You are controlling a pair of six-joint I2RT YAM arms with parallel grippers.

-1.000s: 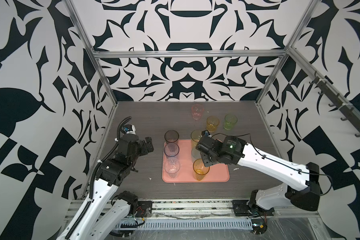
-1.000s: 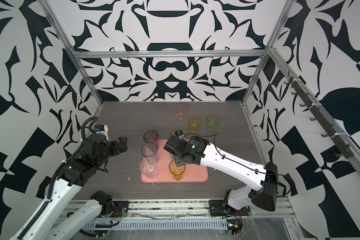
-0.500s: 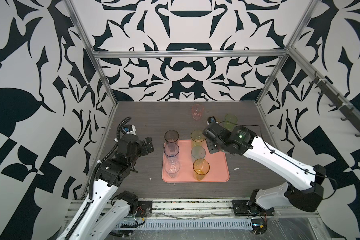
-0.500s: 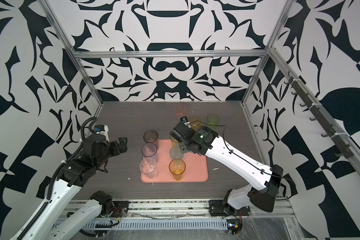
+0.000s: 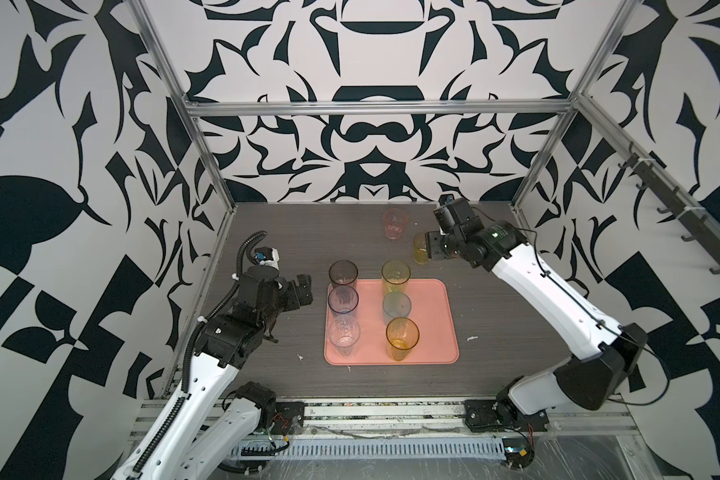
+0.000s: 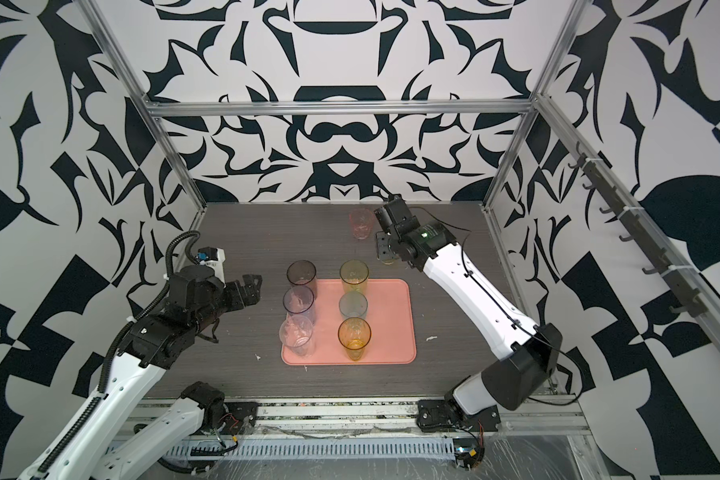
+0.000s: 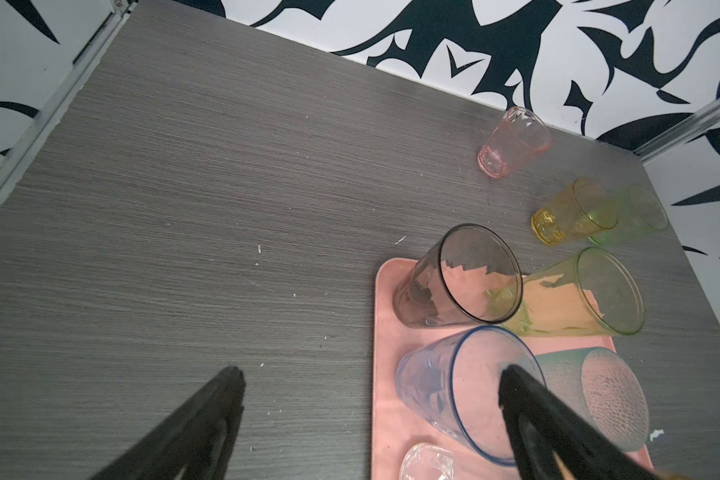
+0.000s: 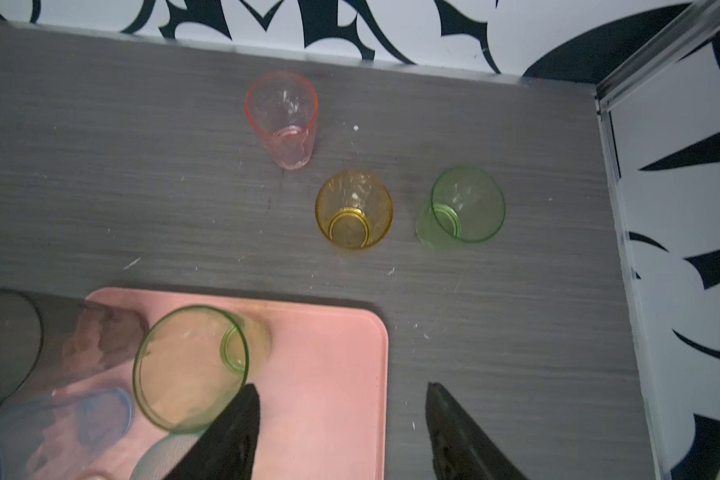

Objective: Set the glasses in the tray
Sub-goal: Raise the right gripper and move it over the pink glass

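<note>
All glasses (image 5: pixel 402 334) are stood upright, rims up, six of them on the tray (image 5: pixel 433 328). The right pincer (image 8: pixel 341 388), jaws apart and empty, has been carried from the tray to above the short yellow tumbler (image 8: pixel 354 210). The left pincer (image 5: pixel 305 289) is held apart.

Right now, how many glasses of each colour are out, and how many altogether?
Grey glass: 1
Blue glass: 1
Clear glass: 1
Teal glass: 1
Pink glass: 1
Green glasses: 2
Yellow-amber glasses: 2
Total: 9

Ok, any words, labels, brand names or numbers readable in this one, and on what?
None readable in any view.
The glasses and the tray carry no print.
The wall pattern is abstract black shapes, not letters.
</note>
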